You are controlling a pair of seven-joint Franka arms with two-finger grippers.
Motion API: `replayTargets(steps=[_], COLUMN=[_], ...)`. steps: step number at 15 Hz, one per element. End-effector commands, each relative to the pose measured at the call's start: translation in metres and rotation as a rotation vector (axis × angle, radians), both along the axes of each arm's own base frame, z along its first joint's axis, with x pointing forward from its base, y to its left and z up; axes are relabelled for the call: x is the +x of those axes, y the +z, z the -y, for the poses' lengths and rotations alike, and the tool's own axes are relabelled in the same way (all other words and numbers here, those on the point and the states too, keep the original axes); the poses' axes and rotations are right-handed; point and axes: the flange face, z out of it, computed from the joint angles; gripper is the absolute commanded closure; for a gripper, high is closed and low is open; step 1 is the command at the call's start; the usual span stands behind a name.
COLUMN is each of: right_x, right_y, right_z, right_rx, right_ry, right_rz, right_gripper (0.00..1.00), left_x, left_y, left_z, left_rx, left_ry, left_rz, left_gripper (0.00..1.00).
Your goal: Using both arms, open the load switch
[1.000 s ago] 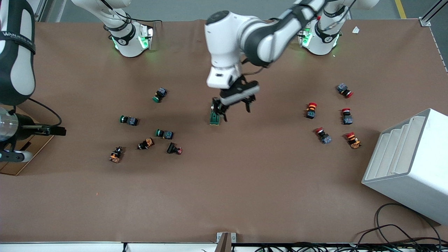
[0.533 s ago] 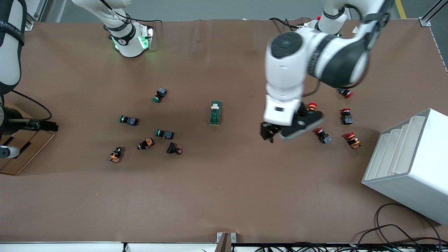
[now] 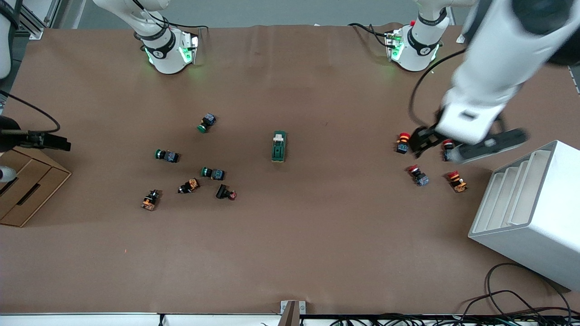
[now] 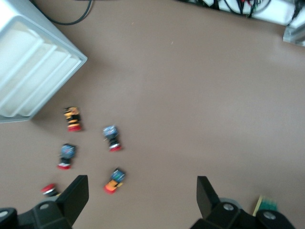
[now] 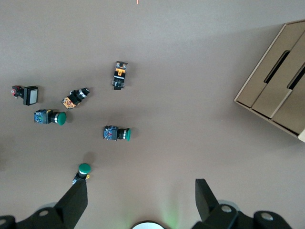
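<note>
1. Left gripper point(image 3: 457, 147), fingers point(image 4: 78, 193) spread and holding nothing, up over the red-capped push buttons point(image 3: 417, 174) toward the left arm's end of the table; blurred, so exact height unclear.
2. Right gripper point(image 5: 140, 200), fingers apart, empty, above the green-capped push buttons point(image 5: 116, 133) and beside a cardboard box point(image 3: 20, 190).
3. Load switch point(image 3: 278, 146) flat on mid-table, cream end toward the bases, well apart from both grippers.

Both arms: glossy white jointed shells with black bands. Bases point(image 3: 168, 50) and point(image 3: 413, 47) carry green indicator lights and a small round black mark. Black cables trail along each arm. Left gripper point(image 4: 142, 202) and right gripper point(image 5: 141, 202) have black, wedge-shaped fingers.
</note>
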Motion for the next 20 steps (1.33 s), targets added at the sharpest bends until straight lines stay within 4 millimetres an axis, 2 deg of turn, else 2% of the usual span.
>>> replayTargets(steps=[1,3,5,6,8,14,20], right_x=[-0.034,-0.055,-0.065,-0.067,-0.081,-0.079,-0.078], right_y=[0.017,0.035,0.049,0.052,0.072,0.070,0.071], right_z=[0.006,0.011,0.010,0.011,0.020,0.015,0.005], right_rx=[0.026,0.026,0.029,0.030,0.026,0.061,0.058], right_ry=[-0.004,-0.006,0.019,0.026,0.008,0.011,0.031], right_rz=[0.030,0.055,0.076,0.079,0.109,0.115,0.120], right_gripper=[0.00,0.00,0.00,0.00,0.00,0.00,0.00], left_x=[-0.022,-0.034,-0.046,-0.052,-0.070,-0.094,-0.087], left_y=[0.031,0.042,0.050,0.049,0.047,0.042,0.029], left_z=[-0.055,-0.081,-0.107,-0.117,-0.128,-0.126,-0.123], left_rx=[-0.036,-0.021,-0.034,-0.058,-0.072,-0.049,-0.044], left_ry=[-0.084,-0.109,-0.112,-0.121,-0.162,-0.230,-0.232], left_rz=[-0.036,-0.063,-0.082,-0.091,-0.104,-0.098,-0.075], left_gripper=[0.00,0.00,0.00,0.00,0.00,0.00,0.00])
